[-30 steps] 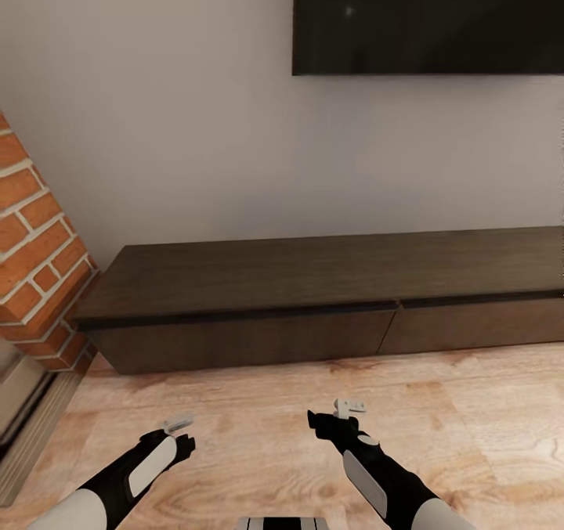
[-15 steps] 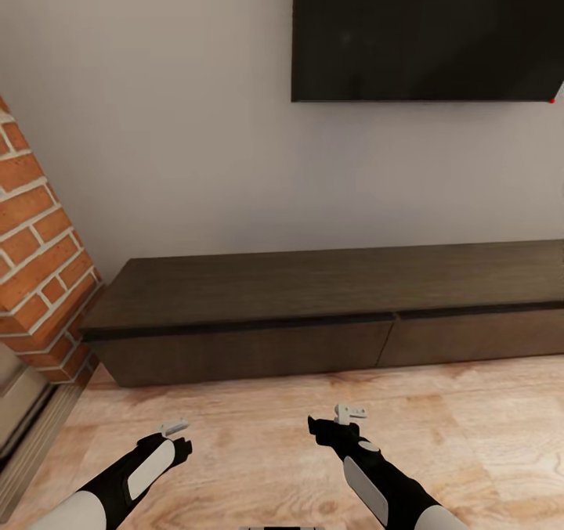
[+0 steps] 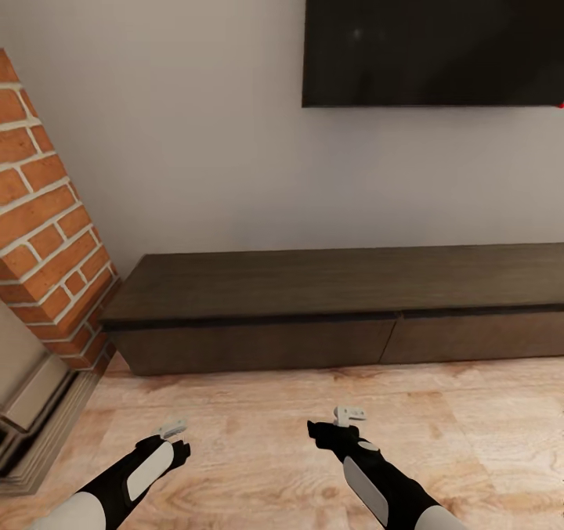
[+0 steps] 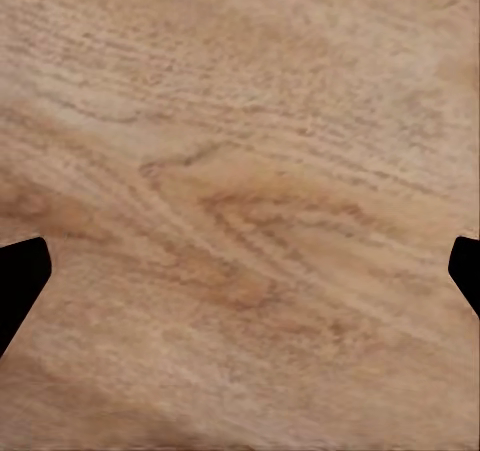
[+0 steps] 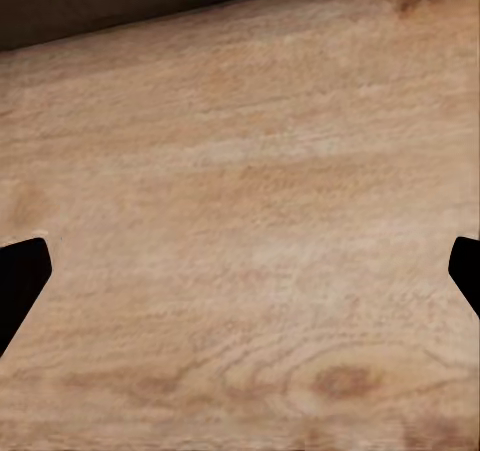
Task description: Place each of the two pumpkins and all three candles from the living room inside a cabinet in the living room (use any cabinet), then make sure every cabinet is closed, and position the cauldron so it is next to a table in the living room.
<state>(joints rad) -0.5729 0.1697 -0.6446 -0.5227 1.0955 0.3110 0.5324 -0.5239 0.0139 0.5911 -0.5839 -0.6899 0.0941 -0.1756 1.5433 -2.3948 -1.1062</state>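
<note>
Cabinet (image 3: 313,311) runs along the wall's foot under a dark screen (image 3: 435,37), both front panels shut. Left gripper (image 3: 174,428) and right gripper (image 3: 350,414) hover spread wide, empty, over the wood floor (image 3: 258,405).

Both arms are glossy black toward the wrist, each with a pale grey oval panel along the forearm, turning white nearer the body. The left hand (image 3: 174,430) and the right hand (image 3: 349,415) end in small black fingers. In the wrist views, black fingertips (image 4: 20,281) show as dark wedges.
</note>
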